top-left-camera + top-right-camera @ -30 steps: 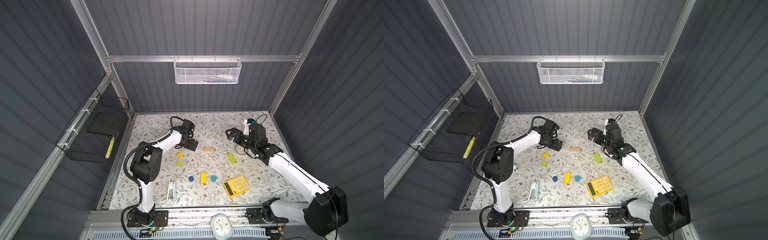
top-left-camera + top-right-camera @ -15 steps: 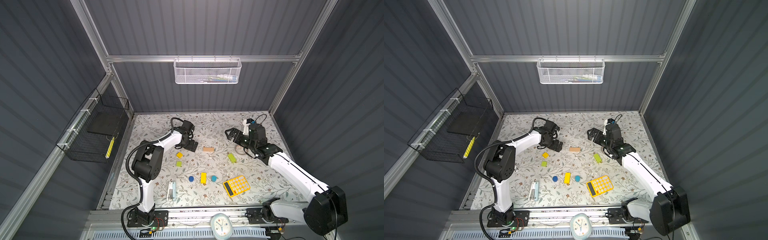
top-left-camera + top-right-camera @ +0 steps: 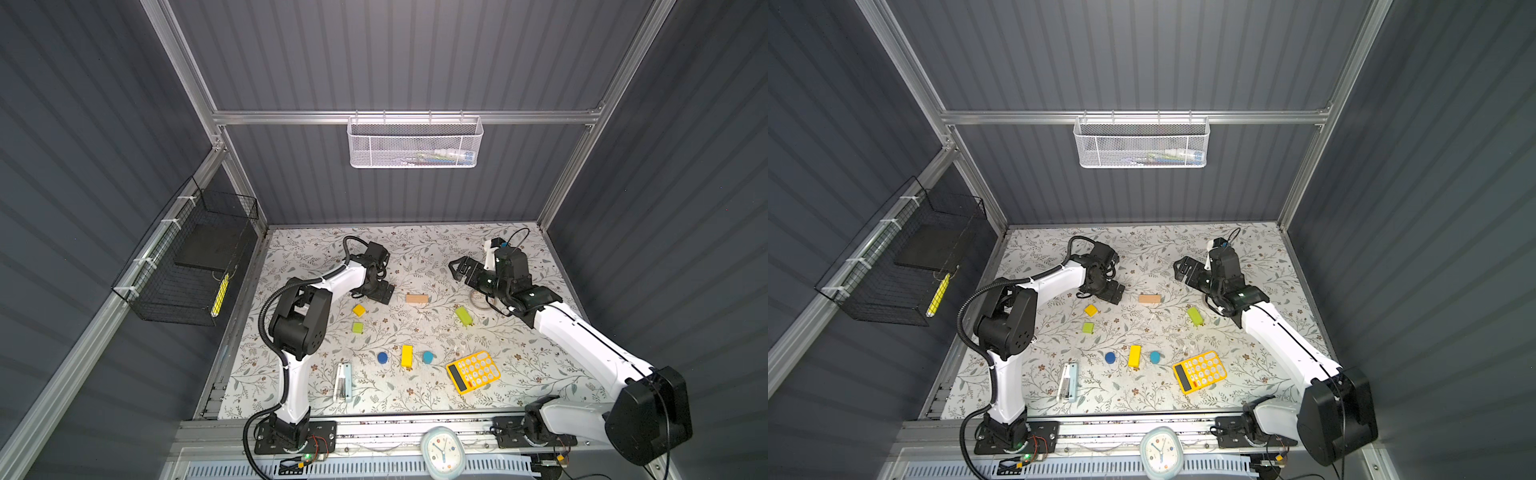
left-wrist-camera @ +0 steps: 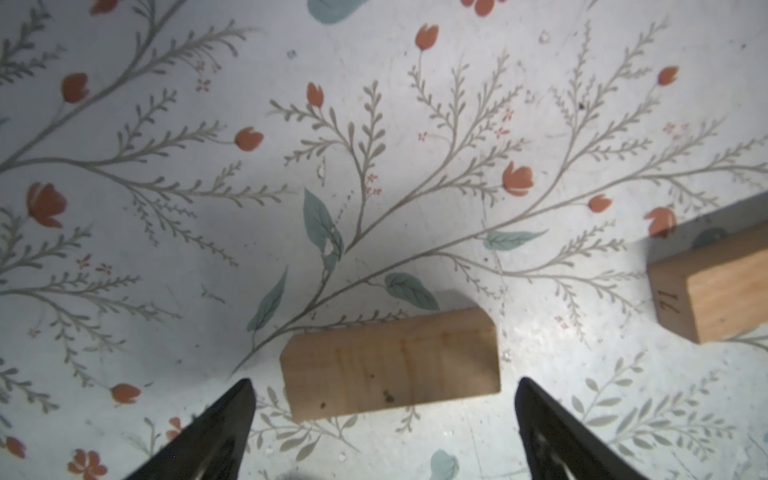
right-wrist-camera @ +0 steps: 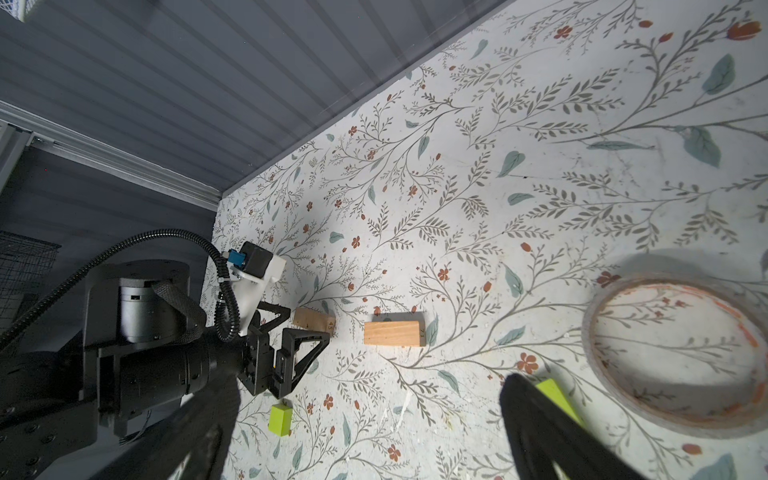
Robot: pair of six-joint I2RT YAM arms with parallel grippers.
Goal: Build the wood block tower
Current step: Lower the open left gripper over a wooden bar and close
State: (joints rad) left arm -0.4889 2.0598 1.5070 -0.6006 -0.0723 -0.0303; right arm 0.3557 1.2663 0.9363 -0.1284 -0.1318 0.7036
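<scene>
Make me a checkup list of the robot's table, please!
Surface: floral table, flat, no spills seen.
Job's things: tan bar, second tan bar, yellow cube, lime cube, lime bar, yellow bar, blue cylinders; all lying apart, nothing stacked.
Clutter: yellow calculator, tape roll, stapler, clock at the front rail.
Grippers: left gripper open, straddling the second tan bar; right gripper open, empty.
Cables: black hose on the left arm, clear of blocks.
Surroundings: white mesh basket on back wall, black wire basket on left wall.
</scene>
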